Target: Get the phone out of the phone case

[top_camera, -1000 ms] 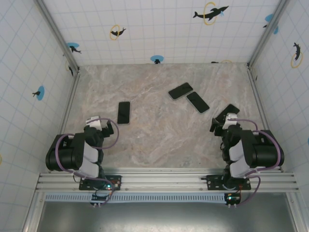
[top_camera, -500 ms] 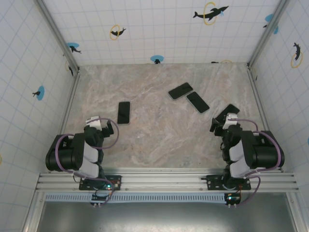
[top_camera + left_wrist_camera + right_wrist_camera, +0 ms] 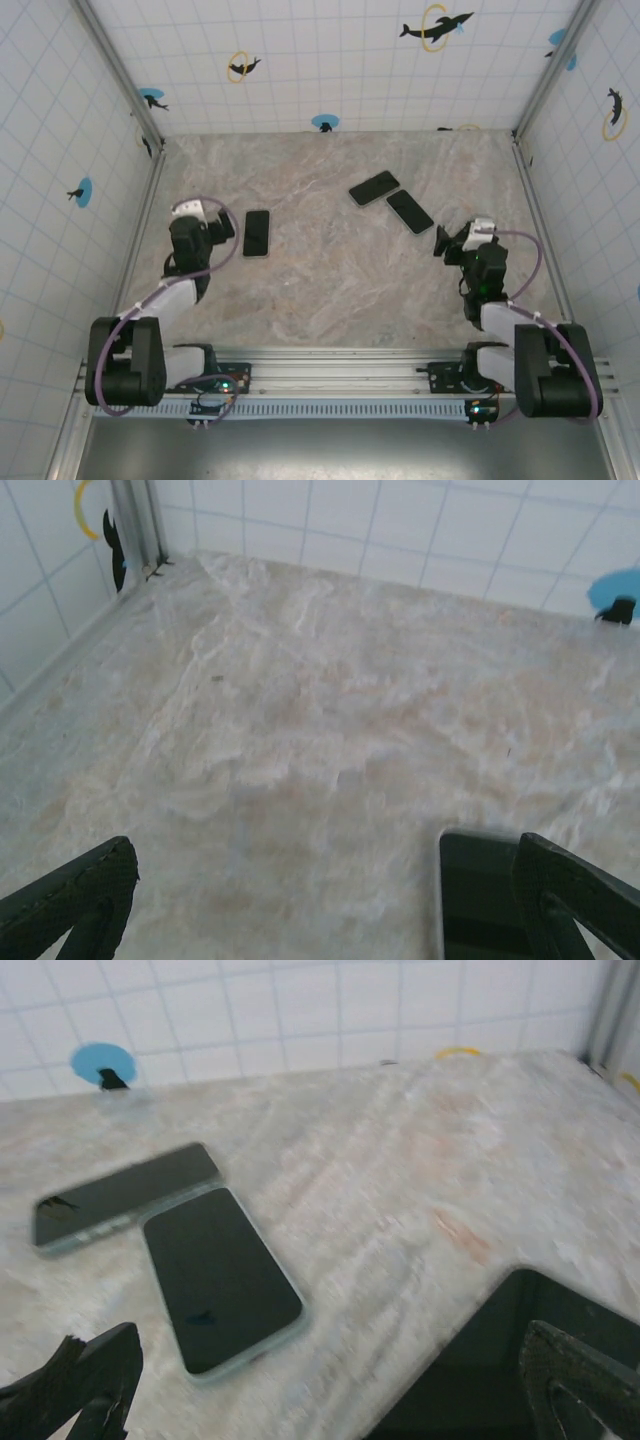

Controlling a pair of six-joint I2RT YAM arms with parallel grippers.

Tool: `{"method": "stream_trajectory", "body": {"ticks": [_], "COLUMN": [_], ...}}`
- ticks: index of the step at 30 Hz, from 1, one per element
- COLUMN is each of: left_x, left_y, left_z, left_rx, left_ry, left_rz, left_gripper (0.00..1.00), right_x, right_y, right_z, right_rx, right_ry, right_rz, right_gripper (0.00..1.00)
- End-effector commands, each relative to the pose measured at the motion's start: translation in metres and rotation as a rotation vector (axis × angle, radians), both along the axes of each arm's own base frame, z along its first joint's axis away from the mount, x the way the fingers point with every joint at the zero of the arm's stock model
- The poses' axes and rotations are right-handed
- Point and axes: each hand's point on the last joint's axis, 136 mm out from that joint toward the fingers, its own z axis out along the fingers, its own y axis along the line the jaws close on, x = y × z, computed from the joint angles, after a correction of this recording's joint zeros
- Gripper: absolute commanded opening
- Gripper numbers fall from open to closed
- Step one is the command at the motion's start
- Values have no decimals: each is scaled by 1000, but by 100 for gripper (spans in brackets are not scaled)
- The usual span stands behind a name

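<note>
**A:** What is closest to us?

**B:** An aluminium rail (image 3: 340, 372) runs along the near edge of the table, with both bases bolted to it. The left arm (image 3: 165, 300) and the right arm (image 3: 490, 300) each reach forward and sit low over the table. Both trail a looped purple-grey cable.

**A:** What is the state of the left jaws?

**B:** They are spread wide and empty. The black fingers (image 3: 70, 905) sit at the lower corners of the left wrist view with bare table between them. The left phone (image 3: 257, 233) is a flat black slab with rounded corners and a pale rim. It lies just beside the inboard finger, and they do not touch.

**A:** And the right jaws?

**B:** They are equally wide and hold nothing. A dark glossy slab (image 3: 500, 1360) lies flat beside one of the fingers (image 3: 585, 1375).

**A:** What lies beyond that?

**B:** The middle phone (image 3: 220, 1280) is black glass in a pale translucent case. It lies flat and at an angle, just beside the far phone (image 3: 125, 1195), which is cased the same way.

**A:** Describe the surface and the room.

**B:** The table (image 3: 330, 280) has a matte, beige marbled pattern. The white tiled walls (image 3: 330, 70) carry blue discs, yellow rings and black fish silhouettes, and there are aluminium posts at the corners.
</note>
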Motion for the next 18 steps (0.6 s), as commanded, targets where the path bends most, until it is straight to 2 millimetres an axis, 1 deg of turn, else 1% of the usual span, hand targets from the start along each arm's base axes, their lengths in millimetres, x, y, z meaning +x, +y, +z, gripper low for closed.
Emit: {"method": "stream_trajectory", "body": {"ticks": [1,5,8,14,18], "left_x": [-21,-23,-24,-25,-25], "left_y": [-5,-30,-45,-71,-85], "left_z": [-33,-39,-47,-70,-85], "left_rx": [-78,-113,-108,-134,-85], "left_ry": [273,396,495,634,710], "left_rz": [49,-46,-89,-161,-197], "left_gripper": [98,98,98,98,98], "right_x": [1,-2,-9,-27,-36], "right_y": [24,54,77,118,139], "right_z": [8,21,25,34,36], "right_rx": [19,36,38,67,75], "right_ry": [64,114,181,247,260], "right_rz": [101,210,281,394,438], "right_gripper": [99,99,99,99,99]}}
